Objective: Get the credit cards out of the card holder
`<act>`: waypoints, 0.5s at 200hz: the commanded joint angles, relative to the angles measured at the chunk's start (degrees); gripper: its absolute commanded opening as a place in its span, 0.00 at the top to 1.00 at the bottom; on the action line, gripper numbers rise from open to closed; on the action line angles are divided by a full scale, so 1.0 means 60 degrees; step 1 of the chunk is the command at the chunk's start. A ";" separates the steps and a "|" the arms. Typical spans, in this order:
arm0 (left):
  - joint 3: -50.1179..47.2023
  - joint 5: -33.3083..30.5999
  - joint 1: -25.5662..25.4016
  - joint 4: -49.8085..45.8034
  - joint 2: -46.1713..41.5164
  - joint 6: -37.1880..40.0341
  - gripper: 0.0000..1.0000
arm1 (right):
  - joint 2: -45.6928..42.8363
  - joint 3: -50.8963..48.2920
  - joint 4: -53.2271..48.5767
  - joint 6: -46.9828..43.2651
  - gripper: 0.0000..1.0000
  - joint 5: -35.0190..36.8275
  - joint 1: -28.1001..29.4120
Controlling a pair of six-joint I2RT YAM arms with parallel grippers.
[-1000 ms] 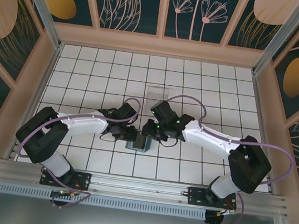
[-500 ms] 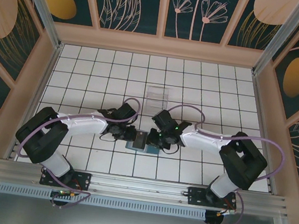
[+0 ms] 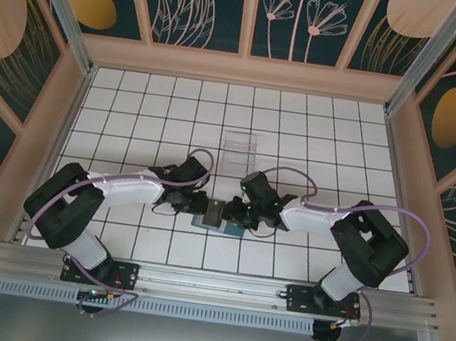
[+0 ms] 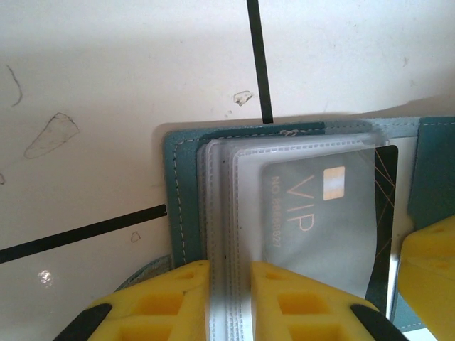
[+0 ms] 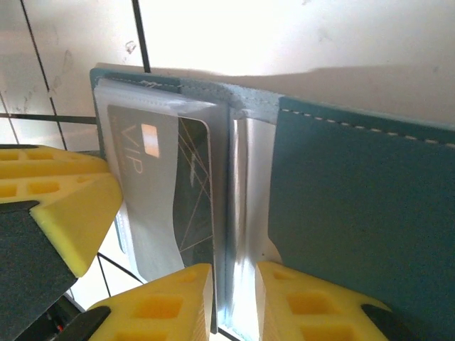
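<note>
The holder (image 3: 215,217) lies open on the table (image 3: 135,105), lower centre of the top view, between both wrists. In the left wrist view its teal edge runs down the left, with bare tile beyond it to the left and top. A grey VIP card (image 4: 320,213) sits in the clear sleeves (image 4: 217,206). I read my left gripper (image 4: 229,291) as nearly closed, nipping the sleeve stack at the frame's bottom. My right gripper (image 5: 234,298) is equally narrow, pinching one sleeve beside the teal flap. A clear box (image 3: 238,148) stands well apart, above.
</note>
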 commanded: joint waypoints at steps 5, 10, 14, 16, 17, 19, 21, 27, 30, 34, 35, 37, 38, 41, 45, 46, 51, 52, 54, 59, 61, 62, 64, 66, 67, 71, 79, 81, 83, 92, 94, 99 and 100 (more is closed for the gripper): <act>-0.0362 -0.0053 0.0024 -0.0074 0.0499 -0.0081 0.80 | 0.0222 -0.0266 0.0747 0.0125 0.75 -0.0283 -0.0102; -0.0366 -0.0052 0.0037 -0.0074 0.0499 -0.0083 0.80 | 0.0237 -0.0300 0.0838 0.0138 0.75 -0.0319 -0.0102; -0.0348 -0.0052 0.0026 -0.0074 0.0513 -0.0095 0.80 | 0.0250 -0.0329 0.0919 0.0126 0.75 -0.0351 -0.0102; -0.0348 -0.0052 0.0035 -0.0074 0.0513 -0.0101 0.80 | 0.0256 -0.0343 0.0953 0.0132 0.75 -0.0367 -0.0102; -0.0348 -0.0052 0.0036 -0.0081 0.0513 -0.0100 0.80 | 0.0264 -0.0353 0.0985 0.0136 0.75 -0.0369 -0.0095; -0.0348 -0.0052 0.0026 -0.0087 0.0513 -0.0098 0.80 | 0.0270 -0.0368 0.1017 0.0149 0.75 -0.0371 -0.0097; -0.0348 -0.0059 0.0024 -0.0088 0.0513 -0.0106 0.80 | 0.0279 -0.0375 0.1047 0.0142 0.75 -0.0372 -0.0105; -0.0362 -0.0063 0.0034 -0.0081 0.0513 -0.0104 0.80 | 0.0313 -0.0412 0.1113 0.0140 0.75 -0.0386 -0.0117; -0.0362 -0.0066 0.0032 -0.0073 0.0513 -0.0099 0.80 | 0.0351 -0.0433 0.1151 0.0132 0.75 -0.0386 -0.0117; -0.0375 -0.0066 0.0024 -0.0063 0.0521 -0.0106 0.80 | 0.0374 -0.0449 0.1187 0.0150 0.76 -0.0399 -0.0119; -0.0376 -0.0066 0.0023 -0.0061 0.0524 -0.0109 0.80 | 0.0389 -0.0450 0.1198 0.0145 0.76 -0.0407 -0.0111; -0.0373 -0.0066 0.0023 -0.0071 0.0527 -0.0101 0.80 | 0.0419 -0.0462 0.1217 0.0130 0.76 -0.0421 -0.0123; -0.0375 -0.0066 0.0023 -0.0072 0.0535 -0.0100 0.80 | 0.0434 -0.0464 0.1227 0.0127 0.76 -0.0426 -0.0127; -0.0384 -0.0066 0.0028 -0.0074 0.0542 -0.0106 0.80 | 0.0459 -0.0478 0.1267 0.0132 0.76 -0.0454 -0.0131; -0.0390 -0.0066 0.0036 -0.0074 0.0556 -0.0100 0.80 | 0.0489 -0.0501 0.1329 0.0133 0.76 -0.0484 -0.0143; -0.0391 -0.0066 0.0037 -0.0074 0.0564 -0.0099 0.80 | 0.0498 -0.0505 0.1342 0.0144 0.76 -0.0494 -0.0137; -0.0410 -0.0073 0.0038 -0.0067 0.0585 -0.0124 0.80 | 0.0547 -0.0551 0.1423 0.0142 0.76 -0.0527 -0.0132; -0.0408 -0.0062 0.0038 -0.0063 0.0593 -0.0119 0.80 | 0.0556 -0.0552 0.1440 0.0148 0.77 -0.0530 -0.0132; -0.0407 -0.0054 0.0034 -0.0060 0.0603 -0.0122 0.80 | 0.0571 -0.0564 0.1479 0.0163 0.77 -0.0539 -0.0132; -0.0420 -0.0041 0.0032 -0.0046 0.0615 -0.0127 0.80 | 0.0594 -0.0607 0.1578 0.0168 0.77 -0.0576 -0.0132; -0.0421 -0.0034 0.0025 -0.0045 0.0616 -0.0127 0.80 | 0.0594 -0.0629 0.1616 0.0176 0.77 -0.0577 -0.0132; -0.0421 -0.0036 0.0031 -0.0045 0.0623 -0.0142 0.80 | 0.0595 -0.0635 0.1646 0.0179 0.77 -0.0584 -0.0132; -0.0421 -0.0037 0.0029 -0.0034 0.0629 -0.0146 0.80 | 0.0598 -0.0658 0.1688 0.0190 0.77 -0.0597 -0.0132; -0.0432 -0.0026 0.0032 -0.0031 0.0630 -0.0143 0.80 | 0.0607 -0.0678 0.1720 0.0200 0.77 -0.0604 -0.0132; -0.0434 -0.0024 0.0027 -0.0030 0.0630 -0.0143 0.80 | 0.0608 -0.0689 0.1742 0.0206 0.78 -0.0605 -0.0132; -0.0435 -0.0024 0.0036 -0.0009 0.0631 -0.0159 0.80 | 0.0609 -0.0718 0.1812 0.0219 0.78 -0.0619 -0.0139; -0.0446 -0.0006 0.0028 -0.0015 0.0644 -0.0165 0.80 | 0.0620 -0.0778 0.1926 0.0227 0.78 -0.0651 -0.0145; -0.0438 -0.0007 0.0032 -0.0015 0.0645 -0.0159 0.80 | 0.0641 -0.0785 0.1944 0.0238 0.78 -0.0650 -0.0146; -0.0436 -0.0008 0.0029 -0.0015 0.0645 -0.0157 0.80 | 0.0639 -0.0798 0.1989 0.0241 0.79 -0.0668 -0.0154; -0.0450 0.0002 0.0035 -0.0030 0.0649 -0.0171 0.80 | 0.0653 -0.0864 0.2129 0.0277 0.79 -0.0718 -0.0160; -0.0446 0.0002 0.0026 -0.0030 0.0646 -0.0179 0.81 | 0.0653 -0.0880 0.2160 0.0273 0.79 -0.0733 -0.0161; -0.0444 -0.0004 0.0028 -0.0029 0.0646 -0.0173 0.81 | 0.0646 -0.0909 0.2245 0.0304 0.79 -0.0762 -0.0165; -0.0447 -0.0006 0.0033 -0.0030 0.0646 -0.0172 0.81 | 0.0650 -0.0914 0.2261 0.0302 0.79 -0.0764 -0.0170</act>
